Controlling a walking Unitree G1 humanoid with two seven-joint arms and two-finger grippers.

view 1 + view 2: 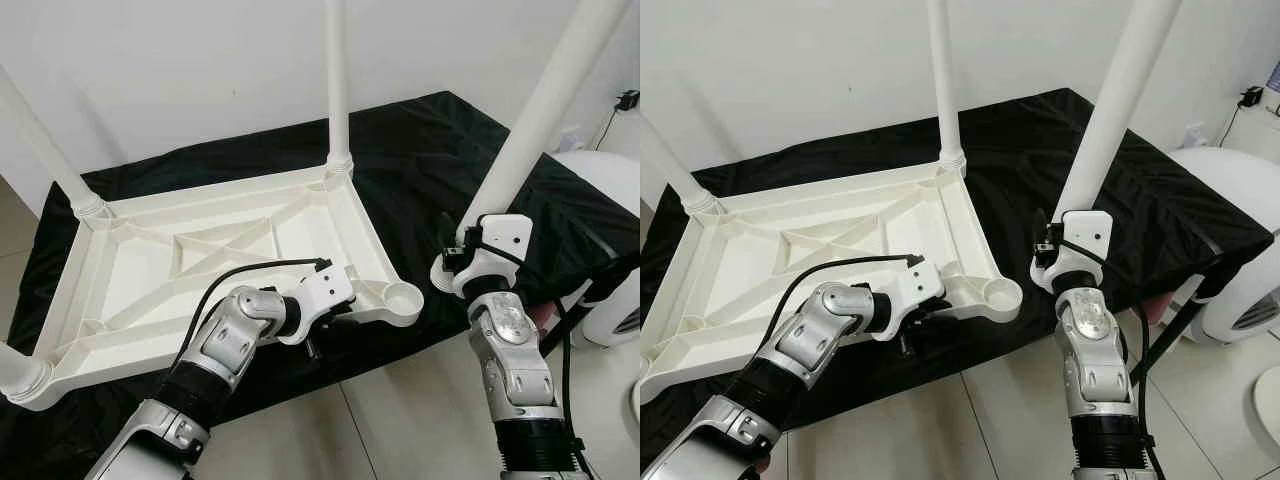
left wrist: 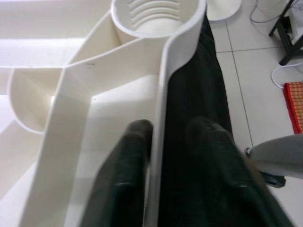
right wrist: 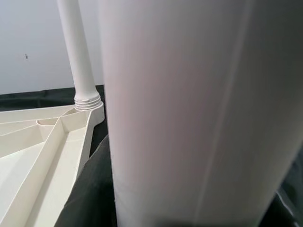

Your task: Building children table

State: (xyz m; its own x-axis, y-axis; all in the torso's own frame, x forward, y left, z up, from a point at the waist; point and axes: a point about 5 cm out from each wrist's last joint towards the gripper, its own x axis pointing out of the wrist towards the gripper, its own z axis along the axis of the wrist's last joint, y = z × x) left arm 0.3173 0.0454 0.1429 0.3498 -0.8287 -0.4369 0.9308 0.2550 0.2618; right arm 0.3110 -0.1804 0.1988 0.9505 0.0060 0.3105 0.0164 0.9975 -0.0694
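A white plastic table lies upside down on a black cloth. Legs stand screwed into its far right corner, far left corner and near left corner. The near right socket is an empty threaded cup. My left gripper is open astride the table's near rim beside that socket, one finger inside the rim and one outside. My right gripper is shut on a loose white leg, tilted, its lower end hanging just right of the empty socket. That leg hides the right gripper's own fingers.
The black cloth covers a work table by a white wall. Pale floor tiles lie in front of it. A rounded white appliance with cables stands close on the right. A red mat lies beyond the cloth's edge.
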